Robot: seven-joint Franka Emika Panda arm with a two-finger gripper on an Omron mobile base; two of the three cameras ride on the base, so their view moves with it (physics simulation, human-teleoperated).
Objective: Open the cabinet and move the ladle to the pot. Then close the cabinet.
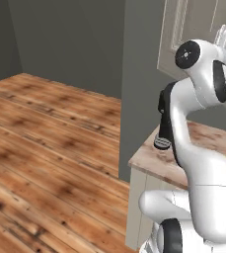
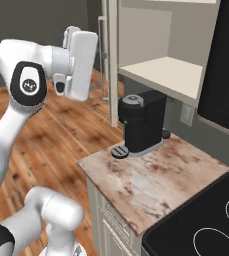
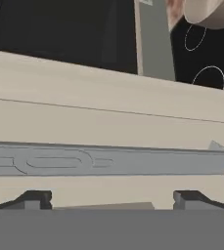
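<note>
Cabinet (image 2: 161, 50) stands open on the wall above the surface (image 2: 156, 175), its door (image 2: 107, 50) swung outward and seen edge-on in the right base view, with the silver bar handle (image 2: 101, 40) along it; the same door (image 1: 198, 34) shows as a cream raised panel in the left base view. Its lower shelf (image 2: 161, 72) lies bare where visible. The tool (image 3: 112, 199) is raised to cabinet height just left of the door edge, its white hand (image 2: 78, 62) near the handle, and its two dark fingertips (image 3: 33, 199) stand well apart with nothing between them. In the hand view the door's long grey handle runs across its cream panel, just beyond the fingertips and not touched by them. A pot (image 3: 211, 12) sits on the black stove (image 3: 206, 53) at the upper right of that view. A black coffee machine (image 2: 141, 122) stands on the surface directly below the cabinet, and a black microwave (image 2: 226, 65) hangs to the cabinet's right.
</note>
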